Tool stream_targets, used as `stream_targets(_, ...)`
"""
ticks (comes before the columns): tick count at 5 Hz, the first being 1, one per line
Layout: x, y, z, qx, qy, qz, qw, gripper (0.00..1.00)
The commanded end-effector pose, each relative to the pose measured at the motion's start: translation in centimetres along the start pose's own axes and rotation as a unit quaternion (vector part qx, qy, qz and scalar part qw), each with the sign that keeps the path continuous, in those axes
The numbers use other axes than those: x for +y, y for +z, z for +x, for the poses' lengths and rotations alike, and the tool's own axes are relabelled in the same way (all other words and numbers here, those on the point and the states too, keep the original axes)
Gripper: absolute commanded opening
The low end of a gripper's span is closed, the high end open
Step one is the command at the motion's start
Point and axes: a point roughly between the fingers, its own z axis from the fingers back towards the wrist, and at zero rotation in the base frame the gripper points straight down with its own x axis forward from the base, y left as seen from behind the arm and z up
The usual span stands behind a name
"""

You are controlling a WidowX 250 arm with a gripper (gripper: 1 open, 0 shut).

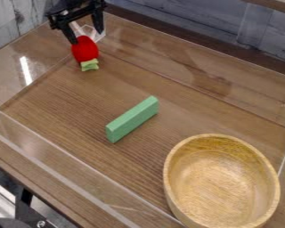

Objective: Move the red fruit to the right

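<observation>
block: green block (133, 118) mid-surface, right of red fruit (85, 52)
bowl: wooden bowl (221, 183) near right corner
gripper: gripper (81, 27) wide, empty, above fruit
surface: wood-grain surface (216, 98), clear walls

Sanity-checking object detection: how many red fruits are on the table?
1. The red fruit sits at the far left of the table, just below the open gripper. The green block and wooden bowl hide nothing that shows; the bowl looks empty.

We see the strawberry toy (86, 52) at the table's (61, 134) far left, just below the gripper (78, 29). The rectangular block (132, 118) lies mid-table, the wooden bowl (223, 183) at near right.
</observation>
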Motion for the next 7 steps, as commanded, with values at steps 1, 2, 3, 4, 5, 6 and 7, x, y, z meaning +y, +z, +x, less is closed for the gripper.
stream_targets(1, -0.7, 3.1, 0.6, -0.047, -0.004, -0.020, 0.9987, 0.00)
stream_targets(2, -1.2, 3.0, 0.5, -0.048, 0.002, -0.020, 0.9987, 0.00)
stream_targets(3, -1.4, 2.8, 0.6, -0.047, 0.005, -0.014, 0.9988, 1.00)
stream_targets(4, -1.5, 2.5, 0.9, -0.047, 0.008, -0.007, 0.9988, 1.00)
stream_targets(5, -1.8, 2.4, 0.9, -0.047, 0.013, -0.006, 0.9988, 0.00)
stream_targets(6, -1.8, 2.0, 1.0, -0.050, 0.016, -0.001, 0.9986, 0.00)
stream_targets(7, -2.0, 1.8, 1.0, -0.047, 0.019, 0.004, 0.9987, 1.00)
